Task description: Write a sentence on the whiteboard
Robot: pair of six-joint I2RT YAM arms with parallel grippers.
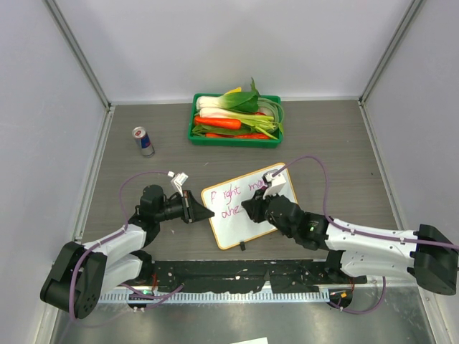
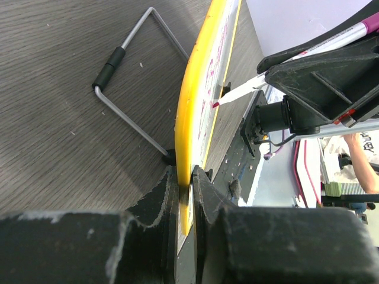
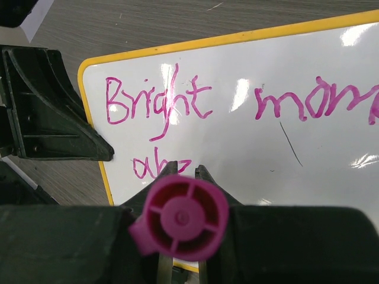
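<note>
Two grippers are working on the whiteboard (image 1: 233, 228), which is lying near the middle of the worktop (image 1: 337, 143), just ahead of both arm bases. In the overhead view its long axis is running from near-left to far-right.

The left gripper (image 2: 185, 177) is clamping the board's left short edge, with its jaws pressing flat on the yellow rim (image 2: 188, 106). The right gripper (image 3: 186, 171) is squeezing a purple marker (image 3: 180, 219), cap end toward its own camera and tip (image 2: 216, 105) pointing at the white face. Whether the tip is touching the surface or hanging just off it, I cannot tell.

The sentence (image 3: 177, 100) is showing "Bright" and the start of a second word on the upper line. "ahe" is beginning the lower line, right at the marker.

In my judgement the coming stroke is turning on one relation. The unwritten part of the lower line is lying to the right of the right gripper, along the board's long axis and away from the left gripper. Only the right arm is carrying the marker, and it is sitting over that line. It is therefore needing to travel rightward, parallel to the upper line, while the left clamp is stopping the board from sliding.
</note>
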